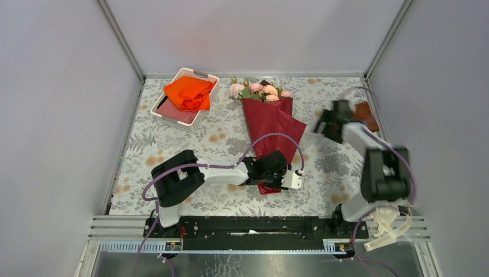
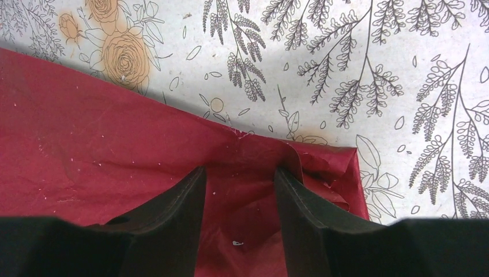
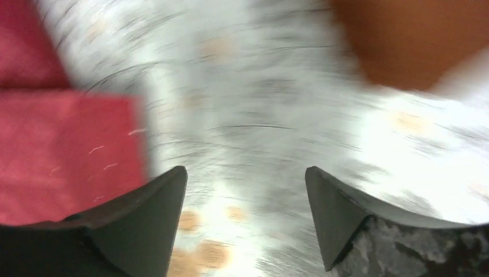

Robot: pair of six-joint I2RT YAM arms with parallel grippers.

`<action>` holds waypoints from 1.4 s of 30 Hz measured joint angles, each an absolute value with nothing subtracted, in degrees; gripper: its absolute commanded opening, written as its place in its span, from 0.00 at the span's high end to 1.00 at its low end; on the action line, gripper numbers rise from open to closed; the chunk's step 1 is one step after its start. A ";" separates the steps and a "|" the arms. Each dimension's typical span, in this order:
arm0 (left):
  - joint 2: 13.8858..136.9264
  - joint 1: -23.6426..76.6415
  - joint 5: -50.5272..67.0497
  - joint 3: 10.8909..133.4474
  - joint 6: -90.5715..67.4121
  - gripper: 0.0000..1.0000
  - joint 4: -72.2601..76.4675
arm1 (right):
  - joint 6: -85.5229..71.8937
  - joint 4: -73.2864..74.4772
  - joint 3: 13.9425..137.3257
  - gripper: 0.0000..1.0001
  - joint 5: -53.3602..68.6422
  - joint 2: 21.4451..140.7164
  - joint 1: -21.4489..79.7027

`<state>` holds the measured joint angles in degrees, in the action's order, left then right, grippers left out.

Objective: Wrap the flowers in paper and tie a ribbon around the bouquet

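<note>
The flowers (image 1: 260, 90), pale pink roses with green leaves, lie at the back middle of the table. The dark red paper (image 1: 271, 122) is wrapped round their stems as a cone narrowing toward me. My left gripper (image 1: 275, 173) sits over the cone's narrow lower end. In the left wrist view the paper (image 2: 104, 150) bulges between the black fingers (image 2: 173, 213), and my left gripper (image 2: 239, 173) is part open over it. My right gripper (image 1: 326, 122) hangs open and blurred to the right of the cone. In its own view my right gripper (image 3: 245, 173) holds nothing. The cream ribbon (image 1: 392, 228) lies by the right arm's base.
A white basket (image 1: 203, 113) with a folded orange cloth (image 1: 189, 92) stands at the back left. A small brown cloth (image 1: 367, 113) lies at the back right, close behind my right gripper. Grey walls close in the left and right sides. A floral cloth (image 1: 173, 138) covers the table.
</note>
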<state>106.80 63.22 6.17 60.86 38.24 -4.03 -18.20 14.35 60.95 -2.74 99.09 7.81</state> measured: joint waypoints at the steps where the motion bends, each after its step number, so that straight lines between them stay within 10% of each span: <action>1: 106.80 63.20 6.17 60.82 38.17 0.45 -3.97 | -20.80 12.71 56.45 0.01 -4.49 93.86 3.79; 10: 106.72 62.96 6.57 60.51 38.04 0.45 -3.46 | -50.00 13.21 30.48 0.00 -36.86 51.83 -12.01; 18: 106.69 62.96 6.55 60.51 38.06 0.44 -3.44 | -70.39 28.62 28.64 0.00 -40.93 56.69 -38.61; 27: 106.59 62.96 6.55 60.29 38.11 0.44 -3.14 | -75.92 35.38 31.66 0.02 -42.50 66.15 -45.17; 36: 106.54 62.96 6.52 60.29 38.46 0.43 -3.16 | -72.05 27.75 27.27 0.91 -35.07 66.92 -51.44; 42: 106.52 62.85 6.52 60.27 38.59 0.43 -3.16 | -65.49 16.43 21.69 1.00 -25.17 59.46 -51.62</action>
